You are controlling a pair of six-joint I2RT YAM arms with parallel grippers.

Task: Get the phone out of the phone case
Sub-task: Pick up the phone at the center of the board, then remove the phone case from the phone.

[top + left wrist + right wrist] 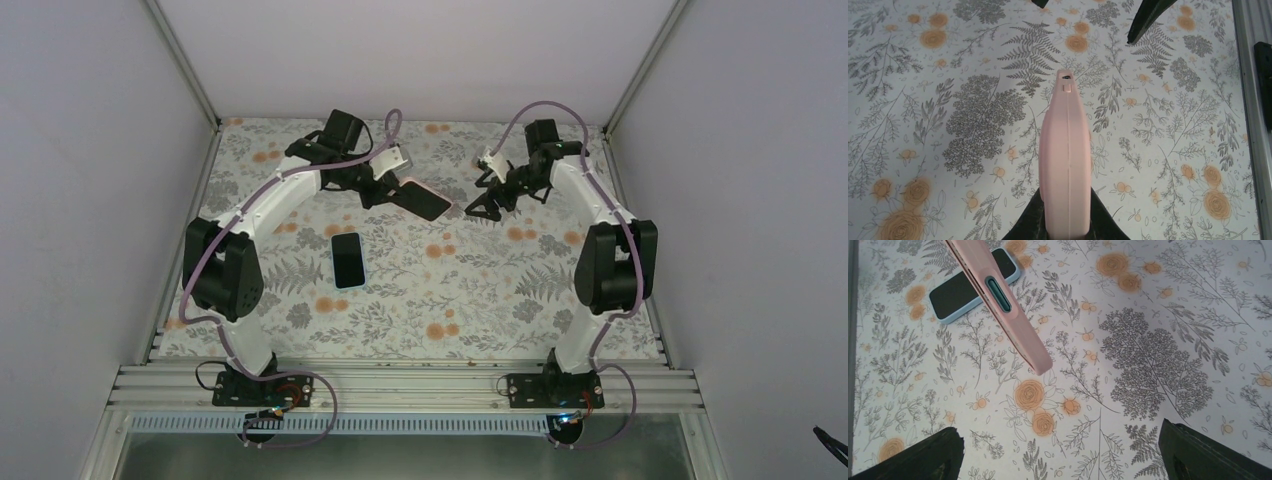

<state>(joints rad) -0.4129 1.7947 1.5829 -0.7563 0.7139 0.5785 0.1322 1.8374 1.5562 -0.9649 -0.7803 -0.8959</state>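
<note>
A phone (347, 259) is lying screen up on the floral desk (450, 300), in a light blue case. Farther back, the left claw (385, 192) is pinching the pink phone case (424, 200), holding it above the desk. Just beside the case's free end, the right claw (478, 205) is hanging spread wide, gripping nothing

Soft, even light from above, only faint shadows on the table (420, 300), and the case (1067, 150) seems slightly soft toward six o'clock.
</note>
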